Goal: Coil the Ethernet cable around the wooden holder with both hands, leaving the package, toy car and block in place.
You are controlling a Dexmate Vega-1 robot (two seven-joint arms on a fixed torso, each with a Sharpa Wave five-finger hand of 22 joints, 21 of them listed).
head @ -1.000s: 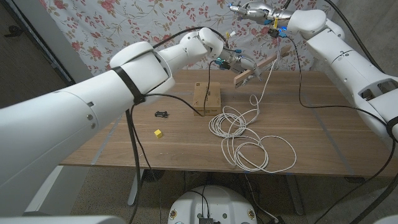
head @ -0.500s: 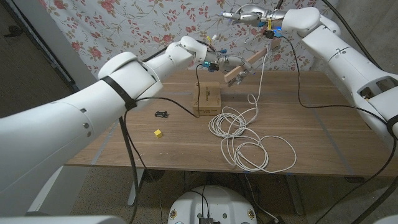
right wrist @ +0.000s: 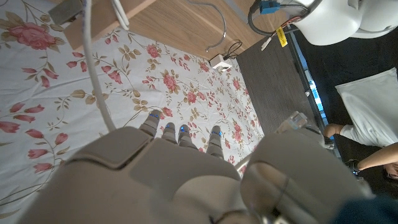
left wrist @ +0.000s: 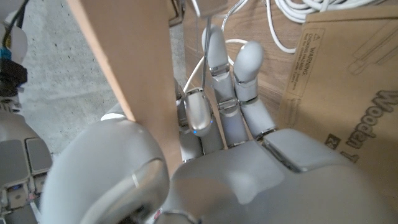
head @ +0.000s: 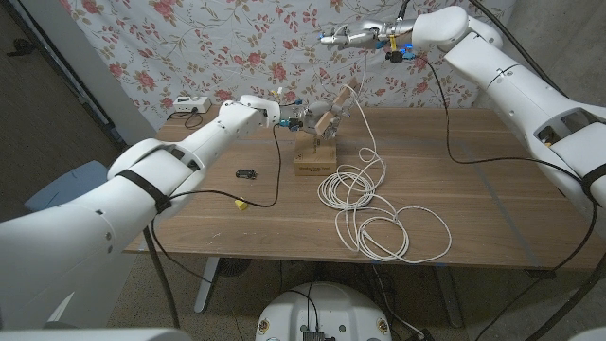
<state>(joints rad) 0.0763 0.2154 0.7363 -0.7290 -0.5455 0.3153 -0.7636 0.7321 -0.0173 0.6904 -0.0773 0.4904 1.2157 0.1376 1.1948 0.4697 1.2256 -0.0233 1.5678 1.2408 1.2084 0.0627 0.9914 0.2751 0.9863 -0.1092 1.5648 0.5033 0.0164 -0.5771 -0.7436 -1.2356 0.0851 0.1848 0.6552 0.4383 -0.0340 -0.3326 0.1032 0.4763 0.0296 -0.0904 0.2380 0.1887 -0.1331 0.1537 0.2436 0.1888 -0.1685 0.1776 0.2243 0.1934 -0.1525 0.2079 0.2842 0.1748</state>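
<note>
My left hand [head: 301, 115] grips the wooden holder [head: 331, 106] just above the cardboard package [head: 314, 158]; its fingers [left wrist: 214, 68] wrap the plank [left wrist: 124, 56]. High over the table's far edge, my right hand [head: 360, 36] holds the white Ethernet cable [head: 367, 142]. The cable drops past the holder to loose coils [head: 390, 232] on the table. It also runs up to the right hand [right wrist: 174, 174] as a thin line [right wrist: 96, 68]. The small black toy car [head: 247, 172] and the yellow block [head: 240, 202] lie left of the package.
A white device [head: 194, 103] sits at the table's [head: 492, 208] back left corner. A floral cloth [head: 227, 47] hangs behind the table. A person's sleeve [right wrist: 367, 134] shows in the right wrist view.
My left hand has carried the holder leftward and down, close over the package. My right hand has moved left with the cable. The coils, car and block have not moved.
</note>
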